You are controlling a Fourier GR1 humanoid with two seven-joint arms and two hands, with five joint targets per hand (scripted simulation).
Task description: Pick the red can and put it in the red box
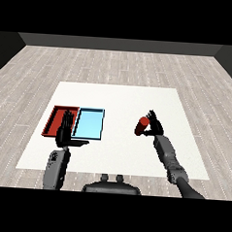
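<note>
Progress is judged to be at an early-to-middle stage: the red can (142, 125) has been reached, but it has not been carried to its goal. The can is seen right of the surface's middle, tilted, with the right robot hand (154, 125) at its right side and the fingers open. Whether the can is already lifted clear of the white surface cannot be told from this view.

The red tray (53, 118) lies well apart from the can, at the left, with the light blue tray (90, 123) touching or just beside it on its right. No can is seen in either tray. The left robot hand (66, 129) is held upright over the red tray's near right corner, fingers straight and released, nothing held.

What is left, by this judgement: the can must be carried leftward past the blue tray and set down in the red one.
</note>
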